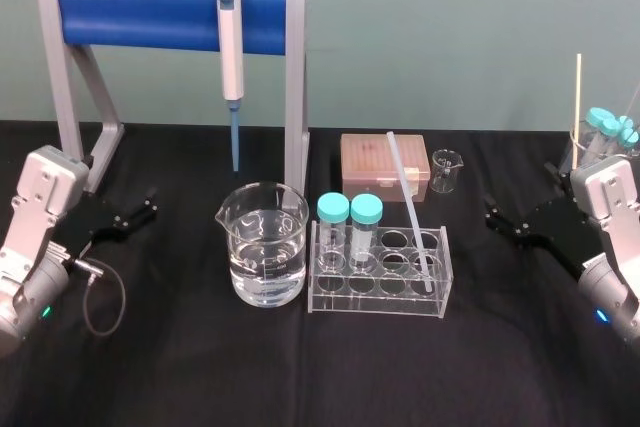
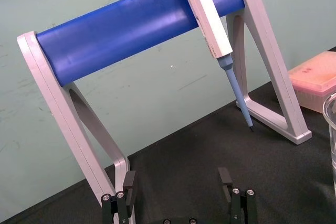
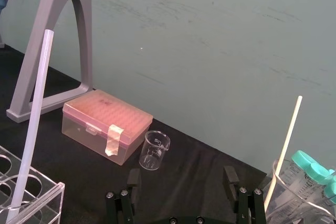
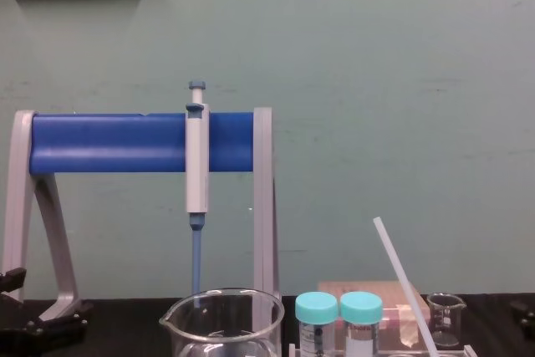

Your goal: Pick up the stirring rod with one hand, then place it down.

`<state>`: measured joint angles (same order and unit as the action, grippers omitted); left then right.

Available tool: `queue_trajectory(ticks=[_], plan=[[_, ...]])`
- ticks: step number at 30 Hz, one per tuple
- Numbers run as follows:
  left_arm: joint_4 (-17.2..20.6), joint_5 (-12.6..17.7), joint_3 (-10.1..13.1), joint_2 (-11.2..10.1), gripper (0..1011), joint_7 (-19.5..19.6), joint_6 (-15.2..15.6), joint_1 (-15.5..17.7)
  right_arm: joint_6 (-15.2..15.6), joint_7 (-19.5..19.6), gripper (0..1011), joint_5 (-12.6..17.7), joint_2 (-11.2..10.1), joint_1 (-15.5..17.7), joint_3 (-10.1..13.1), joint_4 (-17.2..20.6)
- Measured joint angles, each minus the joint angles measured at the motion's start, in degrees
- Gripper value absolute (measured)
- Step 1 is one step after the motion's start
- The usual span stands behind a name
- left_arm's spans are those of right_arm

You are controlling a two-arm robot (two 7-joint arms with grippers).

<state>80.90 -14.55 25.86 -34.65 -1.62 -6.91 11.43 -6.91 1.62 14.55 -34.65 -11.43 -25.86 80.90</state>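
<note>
The stirring rod (image 1: 410,212) is sitting in the clear tube rack (image 1: 375,299), a bit right of centre in the head view. Its lower end is down in a hole at the rack's right end, and it leans up and back toward the pink box (image 1: 370,162) behind the rack. In the chest view the rod (image 4: 404,282) is a slanted white line at the lower right.

The left gripper (image 1: 145,209) is at the left edge of the head view, low over the black table (image 1: 200,367), next to the foot of the grey stand (image 1: 150,15). It's released, with its fingers spread wide in the left wrist view (image 2: 177,182). The right gripper (image 1: 497,217) is at the right edge, well apart from the rod, and it's released too, with its fingers wide apart in the right wrist view (image 3: 181,178). Neither one is touching the rod.

Two teal-capped tubes (image 1: 349,210) stand at the rack's left end. A big beaker (image 1: 263,244) of clear liquid is just beside the rack on its left. The pipette (image 1: 231,47) hangs from the stand's blue bar at upper centre-left, and a tiny beaker (image 1: 446,169) sits right of the pink box.
</note>
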Motion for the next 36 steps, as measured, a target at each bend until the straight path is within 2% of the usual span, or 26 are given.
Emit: queue_trajectory(ticks=[28, 33, 36], plan=[[0.0, 0.0, 0.0, 0.0, 1000, 0.0, 0.0, 0.0, 0.0, 0.0, 1003, 0.0, 0.0, 0.0, 0.0, 0.0], [0.0, 0.0, 0.0, 0.0, 1000, 0.0, 0.0, 0.0, 0.4, -1.0, 1003, 0.7, 0.2, 0.6, 1.1, 0.9], [0.0, 0.0, 0.0, 0.0, 1000, 0.0, 0.0, 0.0, 1.1, -2.4, 1003, 2.9, 0.6, 1.1, 2.6, 2.4]])
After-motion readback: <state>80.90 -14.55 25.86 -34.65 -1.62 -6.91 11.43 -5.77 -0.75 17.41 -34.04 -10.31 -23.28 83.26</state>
